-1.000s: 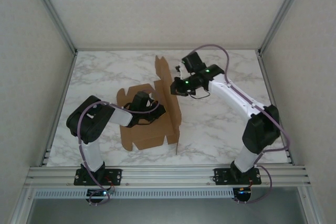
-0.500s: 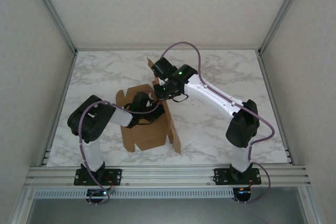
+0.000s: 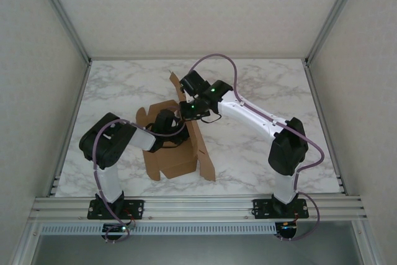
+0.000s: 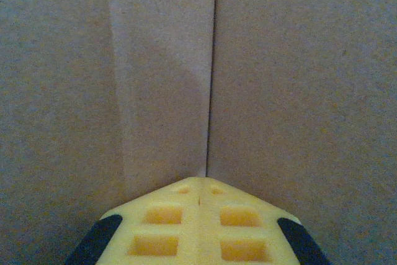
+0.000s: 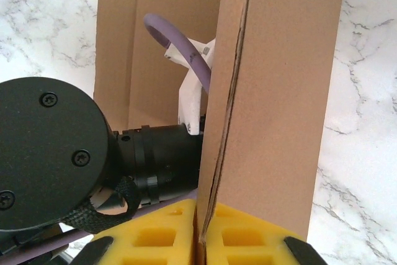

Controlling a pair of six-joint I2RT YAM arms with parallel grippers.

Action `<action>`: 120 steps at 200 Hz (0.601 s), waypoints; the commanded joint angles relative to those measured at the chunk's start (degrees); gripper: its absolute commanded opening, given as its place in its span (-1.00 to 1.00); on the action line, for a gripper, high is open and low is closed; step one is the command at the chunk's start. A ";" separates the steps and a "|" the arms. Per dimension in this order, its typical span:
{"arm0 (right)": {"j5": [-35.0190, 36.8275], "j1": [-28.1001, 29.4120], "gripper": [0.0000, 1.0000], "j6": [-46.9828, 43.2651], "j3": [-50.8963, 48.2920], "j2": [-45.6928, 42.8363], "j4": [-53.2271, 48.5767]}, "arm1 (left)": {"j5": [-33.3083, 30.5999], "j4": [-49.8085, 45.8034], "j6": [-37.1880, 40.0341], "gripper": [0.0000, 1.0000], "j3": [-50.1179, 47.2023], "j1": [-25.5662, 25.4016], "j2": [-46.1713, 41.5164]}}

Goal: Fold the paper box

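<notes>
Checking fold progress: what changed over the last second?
The right tool, shut on the raised side flap of the paper box, swung left, tipping that flap inward over the base. The left tool stayed shut, pressed on the box's base, which kept its place.

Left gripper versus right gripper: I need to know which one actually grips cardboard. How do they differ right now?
The left gripper has its jaws shut on nothing, tips against a flat panel of the paper box; the right gripper has its jaws shut on the edge of an upright wall. The left gripper reaches down inside the box; the right gripper sits at its far edge. Both are shut and yellow-tipped.
</notes>
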 commanded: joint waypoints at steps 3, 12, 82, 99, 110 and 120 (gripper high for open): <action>1.96 -0.96 -0.79 0.17 -3.28 0.01 -3.95 | -1.16 -5.47 1.14 -1.00 -1.73 1.35 -2.14; 1.96 -0.96 -0.79 0.16 -3.59 -0.14 -3.89 | -1.18 -5.90 1.16 -1.00 -2.13 1.46 -3.01; 1.79 -1.64 -0.79 -0.72 -4.55 -1.73 -3.73 | -3.11 -11.53 4.38 -1.00 -6.65 4.11 -11.84; 1.77 -1.94 -0.79 -1.10 -4.61 -2.07 -3.81 | -4.02 -12.41 5.34 -1.00 -7.81 4.14 -13.36; 2.10 -2.23 -0.79 -1.47 -4.27 -2.32 -4.48 | -4.47 -13.19 5.92 -1.00 -8.20 4.23 -13.74; 2.92 -2.62 -0.79 -2.00 -3.92 -2.84 -5.14 | -4.52 -13.66 6.27 -1.00 -8.41 4.36 -13.79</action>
